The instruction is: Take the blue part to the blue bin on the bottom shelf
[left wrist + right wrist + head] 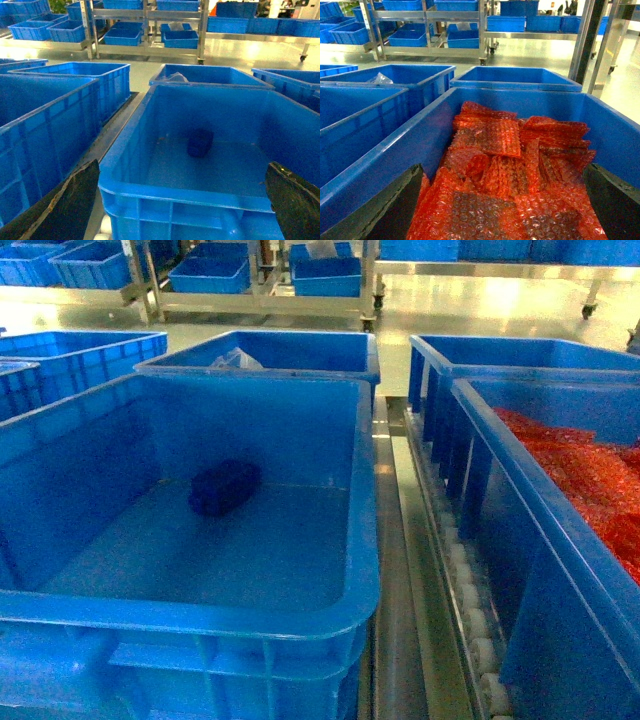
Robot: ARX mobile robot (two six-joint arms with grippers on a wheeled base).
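Nearest the left wrist camera, the left gripper (182, 200) shows only as two dark, scuffed fingers (65, 205) at the bottom corners of its view, spread wide and holding nothing, poised just outside the near rim of the blue bin (200, 615). The right gripper (502, 210) has its fingers equally spread and empty, over a neighbouring crate (395, 150) heaped with crinkled red bubble wrap (505, 170). The bin is smooth-walled inside, thick-rimmed, ribbed outside, of glossy hard plastic. On its floor, towards the far wall, lies the blue part (224, 486), a small dark block with a lumpy outline, apart from the walls. It looks rigid and light, probably a little slick; its bumps should give purchase, so pinching across the short width from above seems best, though the deep walls crowd the approach. Beside the bin runs a steel rail with white rollers (470, 625). Farther off stand more blue crates (270, 350) and steel racks (270, 280).
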